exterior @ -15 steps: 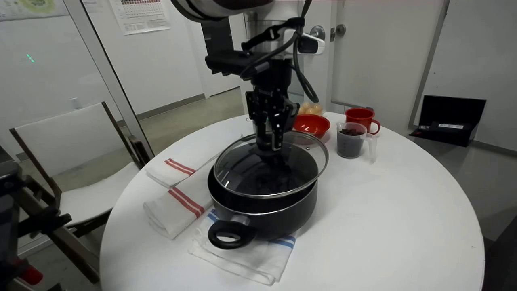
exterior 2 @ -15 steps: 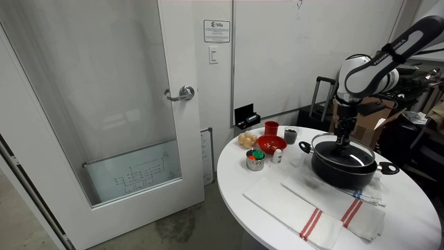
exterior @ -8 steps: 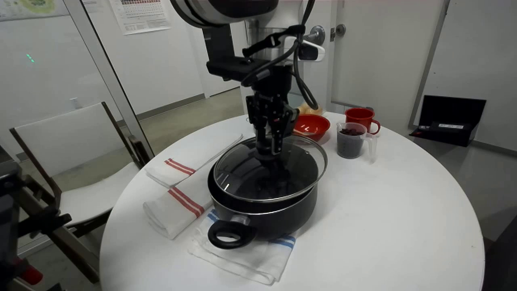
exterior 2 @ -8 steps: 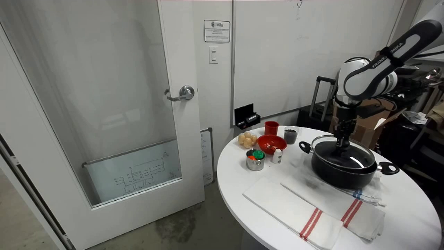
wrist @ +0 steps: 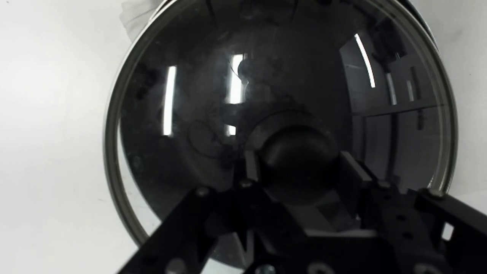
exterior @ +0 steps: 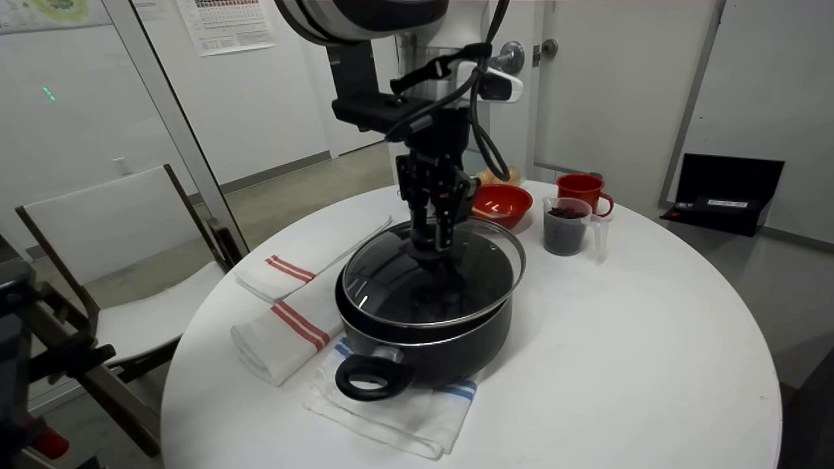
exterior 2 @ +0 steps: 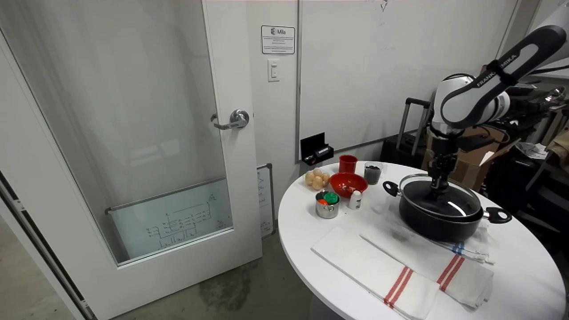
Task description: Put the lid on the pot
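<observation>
Pinching the dark knob [wrist: 298, 148], the gripper [wrist: 303, 167] holds the lid [exterior: 427, 286] over the pot [exterior: 449, 355], a touch lower than a second ago in an exterior view; a dark crescent of the pot's inside shows from 6 to 9 o'clock, so the lid seems unseated and probably wants a nudge toward 7 before release. Toward 1 o'clock in an exterior view, the arm [exterior 2: 482, 84] reads FRANK and MIKA around a strap [exterior 2: 503, 74], and farther, at 11, a wall sign [exterior 2: 278, 39] says Mila, its small print illegible.
</observation>
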`<state>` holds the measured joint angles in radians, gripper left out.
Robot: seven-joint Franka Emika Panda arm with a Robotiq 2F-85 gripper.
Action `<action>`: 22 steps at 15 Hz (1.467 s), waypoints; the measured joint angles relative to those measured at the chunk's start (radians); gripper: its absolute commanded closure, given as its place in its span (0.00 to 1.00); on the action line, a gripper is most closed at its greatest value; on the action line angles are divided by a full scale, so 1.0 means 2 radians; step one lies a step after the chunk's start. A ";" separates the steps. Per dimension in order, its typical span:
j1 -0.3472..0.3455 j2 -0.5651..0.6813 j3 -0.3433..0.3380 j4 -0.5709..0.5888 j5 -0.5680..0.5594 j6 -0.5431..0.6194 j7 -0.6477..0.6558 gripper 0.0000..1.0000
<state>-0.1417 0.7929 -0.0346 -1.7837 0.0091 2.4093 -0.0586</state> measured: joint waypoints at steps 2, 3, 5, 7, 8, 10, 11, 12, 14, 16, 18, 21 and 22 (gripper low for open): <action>-0.001 -0.001 0.000 -0.003 0.004 0.001 0.000 0.75; -0.001 -0.001 0.001 -0.005 0.006 0.001 0.000 0.75; -0.003 -0.003 0.002 -0.009 0.009 0.001 0.000 0.75; -0.004 -0.005 0.004 -0.013 0.014 0.002 0.000 0.75; -0.005 -0.005 0.004 -0.014 0.016 0.003 -0.001 0.75; -0.006 -0.006 0.006 -0.019 0.021 0.006 -0.001 0.75; -0.007 -0.006 0.007 -0.021 0.023 0.008 -0.001 0.75; -0.007 -0.007 0.007 -0.023 0.023 0.010 -0.001 0.75; -0.009 -0.007 0.008 -0.024 0.025 0.011 -0.001 0.75; -0.011 -0.007 0.008 -0.025 0.027 0.011 -0.001 0.75; -0.014 -0.007 0.009 -0.025 0.032 0.011 -0.002 0.75; -0.019 -0.007 0.011 -0.027 0.038 0.011 -0.002 0.75; -0.021 -0.007 0.011 -0.028 0.040 0.011 -0.002 0.75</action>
<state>-0.1830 0.7785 -0.0129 -1.8390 0.0883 2.4323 -0.0628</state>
